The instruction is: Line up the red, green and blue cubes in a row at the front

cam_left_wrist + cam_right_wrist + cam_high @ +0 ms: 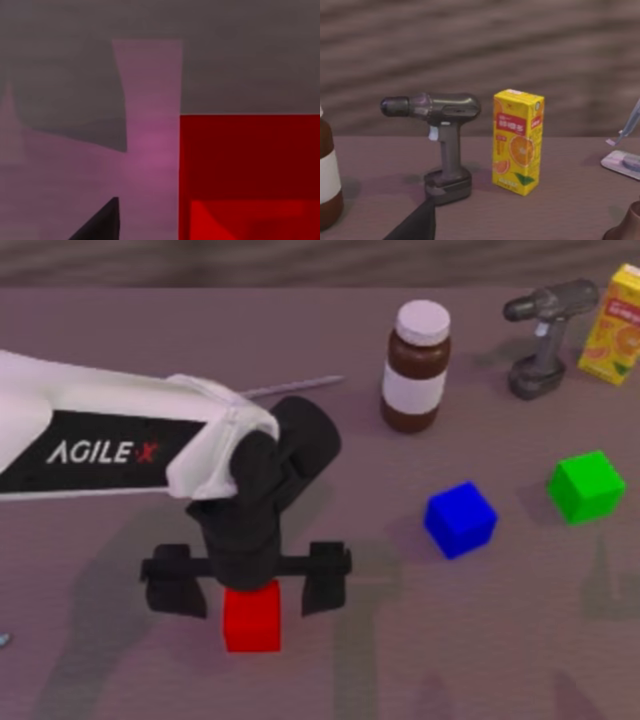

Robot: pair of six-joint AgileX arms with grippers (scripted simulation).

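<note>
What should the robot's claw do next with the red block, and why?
Probably rise away from it. The left claw hangs right over the red cube, fingers spread wide on either side and not touching it. The blue cube and green cube sit apart to the right, not yet lined up.

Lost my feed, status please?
Left pincer open, straddling red cube. Right pincer out of top view. Blue cube, green cube untouched at right. Nothing blocking.
</note>
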